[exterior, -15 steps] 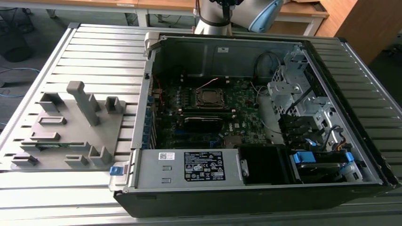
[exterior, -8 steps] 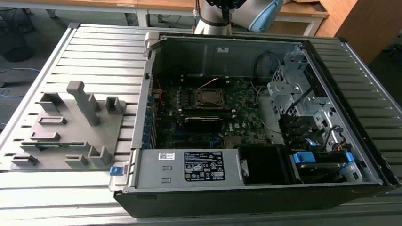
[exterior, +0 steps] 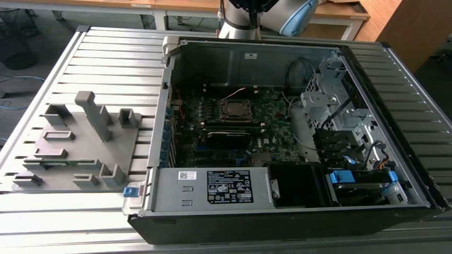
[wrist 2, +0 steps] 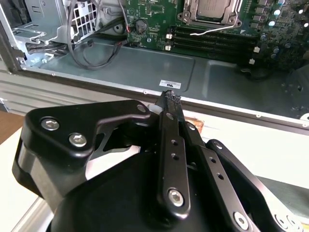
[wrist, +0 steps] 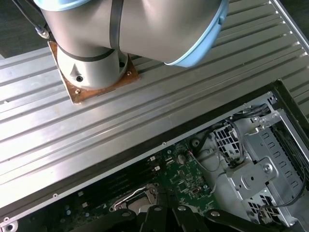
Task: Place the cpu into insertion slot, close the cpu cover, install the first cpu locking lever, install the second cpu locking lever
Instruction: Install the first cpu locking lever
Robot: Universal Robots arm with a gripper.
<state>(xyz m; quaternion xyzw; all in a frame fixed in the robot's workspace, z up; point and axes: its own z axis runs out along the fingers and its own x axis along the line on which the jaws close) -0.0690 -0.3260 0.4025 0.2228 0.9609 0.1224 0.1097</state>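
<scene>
Inside the open computer case, the insertion slot [exterior: 235,109] sits amid green circuit board, with a metal rim around it. In the second wrist view a silvery-grey square, the cpu [wrist 2: 212,6], lies inside the metal frame of the cpu cover [wrist 2: 189,15]. A thin bright lever [wrist 2: 215,29] runs beside the socket, and it also shows as a bent rod [wrist: 131,196]. My gripper [wrist 2: 170,96] is shut with nothing between its black fingers. It hangs over the case's far wall, well short of the socket. In the first wrist view the gripper [wrist: 164,212] partly hides the socket.
The arm's base [wrist: 91,63] is bolted to the slatted metal table [exterior: 106,58] behind the case. A grey fixture [exterior: 78,143] with upright pegs stands at the exterior view's left. Drive cages and cables [exterior: 332,106] fill the case's right side, and a power supply [exterior: 211,188] sits at the front.
</scene>
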